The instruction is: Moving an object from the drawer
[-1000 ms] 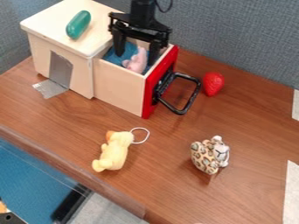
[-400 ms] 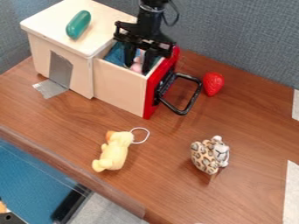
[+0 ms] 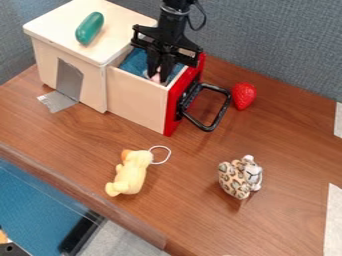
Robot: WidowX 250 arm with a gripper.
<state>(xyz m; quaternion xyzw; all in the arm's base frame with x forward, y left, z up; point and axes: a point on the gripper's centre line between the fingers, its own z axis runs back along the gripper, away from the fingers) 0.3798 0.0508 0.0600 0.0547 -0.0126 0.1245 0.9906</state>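
The black gripper [image 3: 159, 75] hung down just short of 12 o'clock, clock positions being taken from the centre of the camera view. Its fingers were narrowed and closed on the pink toy [image 3: 156, 78], which lay within the open drawer [image 3: 137, 98], near the red front [image 3: 175, 102]. A piece of blue cloth [image 3: 136, 61] lined the compartment.

The drawer projected from a pale wooden cabinet [image 3: 50, 27] at 10 to 11 o'clock; its black handle [image 3: 217, 119] stood out from the red front toward 1 to 2 o'clock. On the cabinet top, at 11 o'clock, lay a green oblong object [image 3: 89, 28]. A silver strip of tape [image 3: 59, 101] ran from the cabinet's side onto the wooden table [image 3: 194, 215], between 9 and 10 o'clock.

Three further objects occupied the table: a red strawberry [image 3: 244, 96] at 2 o'clock, near the handle; a spotted plush animal [image 3: 234, 180] between 4 and 5 o'clock; and a yellow plush animal [image 3: 131, 174] at 7 o'clock, with a white loop [image 3: 168, 156] at its upper end.
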